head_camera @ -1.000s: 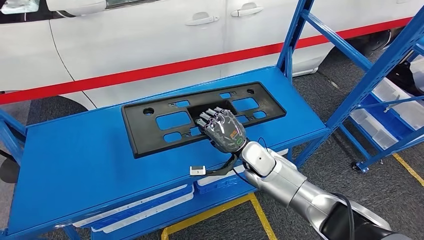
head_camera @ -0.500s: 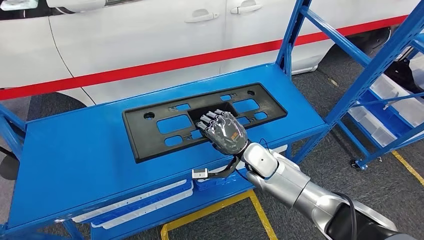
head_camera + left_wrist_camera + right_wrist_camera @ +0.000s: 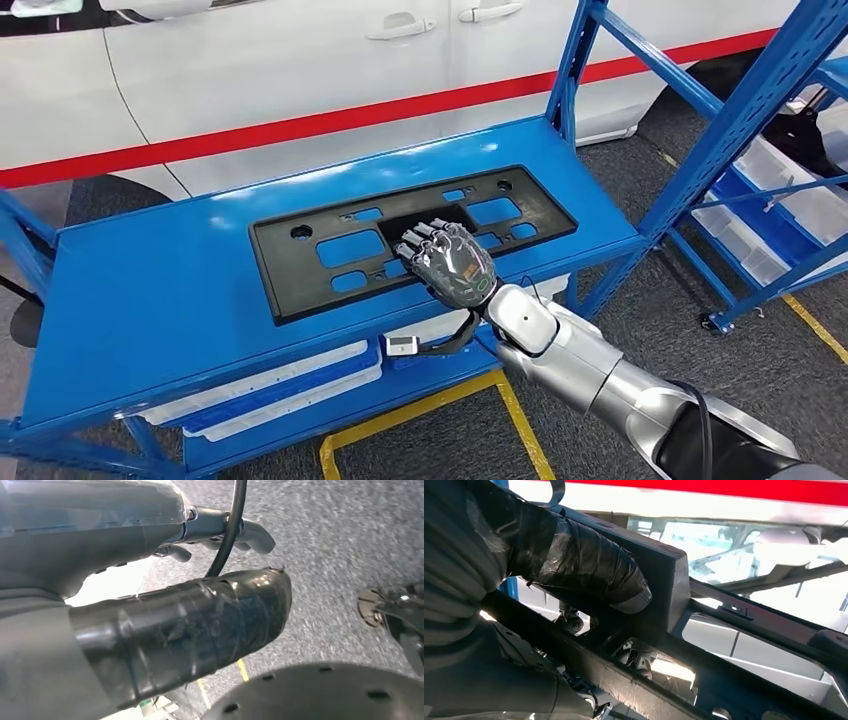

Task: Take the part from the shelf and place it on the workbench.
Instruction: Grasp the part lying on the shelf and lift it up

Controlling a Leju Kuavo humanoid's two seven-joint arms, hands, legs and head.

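The part (image 3: 290, 275) is a long black plastic plate frame with several cut-outs, held by my right hand just above the blue bench top (image 3: 150, 300). My right hand (image 3: 450, 262) rests on its near middle, fingers curled into a central cut-out. In the right wrist view the taped thumb (image 3: 594, 565) lies over a black bar of the part (image 3: 664, 575) and darker fingers sit under it, so the hand grips that bar. My left hand (image 3: 150, 555) hangs over grey floor with its fingers apart and nothing in it.
A white car with a red stripe (image 3: 300, 60) stands right behind the bench. Blue rack uprights (image 3: 740, 120) with white bins (image 3: 790, 200) stand at the right. White trays (image 3: 270, 385) lie on the lower shelf. A yellow floor line (image 3: 520, 420) runs below.
The whole picture has shifted slightly, so the camera moved. My right hand stays on the same spot of the part, and the part has moved with it towards the front edge of the blue top.
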